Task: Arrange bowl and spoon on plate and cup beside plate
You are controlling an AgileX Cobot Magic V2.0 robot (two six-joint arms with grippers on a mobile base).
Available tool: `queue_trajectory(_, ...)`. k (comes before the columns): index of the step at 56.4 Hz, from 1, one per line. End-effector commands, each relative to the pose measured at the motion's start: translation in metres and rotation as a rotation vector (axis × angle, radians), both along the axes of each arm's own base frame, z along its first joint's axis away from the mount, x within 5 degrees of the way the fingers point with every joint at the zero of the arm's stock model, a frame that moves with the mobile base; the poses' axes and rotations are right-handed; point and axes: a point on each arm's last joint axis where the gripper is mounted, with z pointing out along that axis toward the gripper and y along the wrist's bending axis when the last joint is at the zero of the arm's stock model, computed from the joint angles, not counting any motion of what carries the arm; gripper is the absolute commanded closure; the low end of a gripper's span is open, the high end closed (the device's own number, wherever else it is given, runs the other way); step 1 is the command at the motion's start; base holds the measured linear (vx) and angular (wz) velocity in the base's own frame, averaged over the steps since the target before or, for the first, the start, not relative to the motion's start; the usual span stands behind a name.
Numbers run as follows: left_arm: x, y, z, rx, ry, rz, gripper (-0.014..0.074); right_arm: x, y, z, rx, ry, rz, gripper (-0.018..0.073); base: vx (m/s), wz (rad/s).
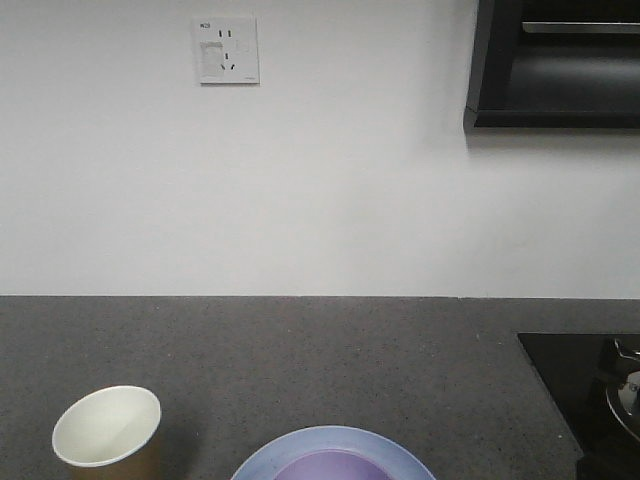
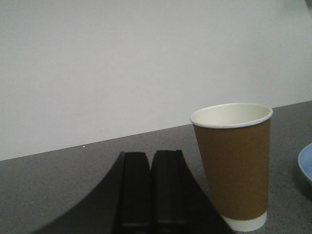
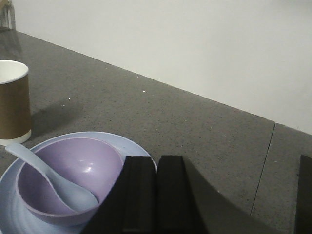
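We see our left pincer [image 2: 152, 190] low over the dark grey speckled tabletop [image 2: 73, 185], its two black fingers pressed together with only a thin seam between them and nothing held. Just to the right of it, and slightly ahead, stands the small paper cup [image 2: 234, 163], tan-brown outside and cream-white inside with a rolled rim, upright on the tabletop and not touched by the fingers. Further right, at the edge of that view, a sliver of the round pale blue plate [image 2: 306, 165] shows, apart from the cup. Our right pincer [image 3: 155, 195] also has its black fingers closed flat against each other, holding nothing. To the left of it sits the plate [image 3: 9, 204], and on the plate rests the small glossy lavender-purple bowl [image 3: 78, 170], close beside the left finger; we cannot tell whether the finger touches its rim. The short pale blue-white soup spoon [image 3: 53, 183] lies inside the bowl, scoop down near the bottom and handle leaning over the bowl's left rim. Beyond the plate, to the far left of this pincer, the cup [image 3: 13, 102] stands just beside the plate. In the front view, a white wall socket [image 1: 228, 49] hangs on the pale wall behind the tabletop.
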Motion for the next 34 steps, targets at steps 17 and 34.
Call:
queue_trajectory(17, -0.0042, 0.0011, 0.0158, -0.029, -0.107, 0.003, 0.0603, 0.0016, -0.0018, 0.0164, 0.037, -0.097, -0.024, 0.0568, 0.00, 0.00)
queue_trajectory(34, -0.0042, 0.0011, 0.0158, -0.029, -0.107, 0.003, 0.0603, 0.0016, -0.0018, 0.0164, 0.037, -0.097, -0.024, 0.0568, 0.00, 0.00)
